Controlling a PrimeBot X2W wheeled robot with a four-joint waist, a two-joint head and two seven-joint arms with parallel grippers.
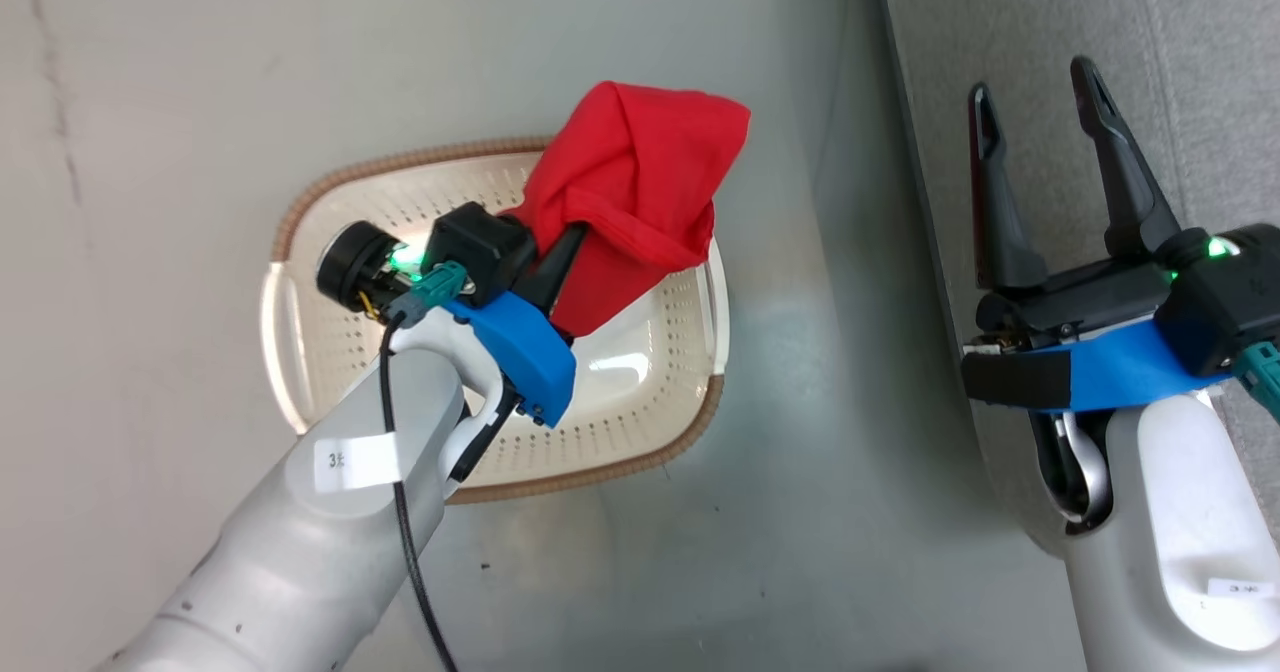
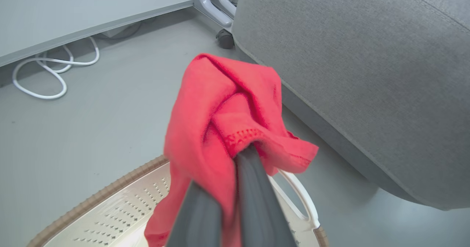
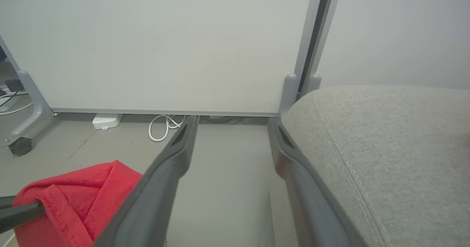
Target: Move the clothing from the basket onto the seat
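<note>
Clothing [image 1: 630, 192], one red bundle, hangs pinched in the left end effector [image 1: 570, 252] above the far right corner of the basket [image 1: 400, 162], clear of its floor, in the head view; the right end effector [image 1: 1033, 82] is spread and empty over the edge of the grey seat [image 1: 1180, 32]. So the lift looks done, while the carry across and the release are left; no red lies on the visible part of the seat. The basket's bare floor looks empty, though arm and bundle cover part of it, so further garments cannot be ruled out. In the left wrist view the fingers [image 2: 253, 188] clamp a hemmed fold; one tip is buried in cloth, and the seat sits near. In the right wrist view the open fingers [image 3: 176, 155] frame the floor [image 3: 227, 188], the bundle cut off at the lower left.
</note>
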